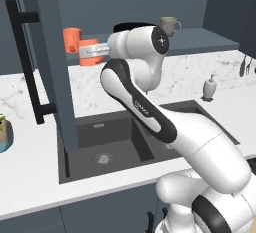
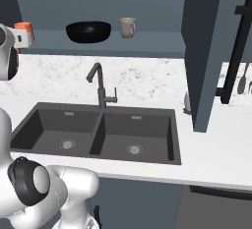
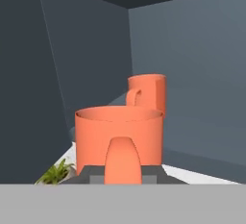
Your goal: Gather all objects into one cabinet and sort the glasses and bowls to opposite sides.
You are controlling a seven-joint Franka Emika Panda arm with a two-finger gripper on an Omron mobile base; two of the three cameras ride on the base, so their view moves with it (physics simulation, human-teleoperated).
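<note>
As claw (image 1: 94,52) grips: orange vessel (image 3: 119,139) (in front of cab.)

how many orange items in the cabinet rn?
1. A larger orange vessel held at the gripper in front of the cabinet, and an orange cup just behind it at the cabinet's left end. The arm could hide others.

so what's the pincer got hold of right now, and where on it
The pincer holds the larger orange round vessel by its handle, one finger on each side of it, beside the small orange cup inside the cabinet.

White marble counter (image 2: 147,80), black double sink (image 2: 98,134), dark faucet (image 2: 101,88), slate-blue walls, soap dispenser (image 1: 209,87).
</note>
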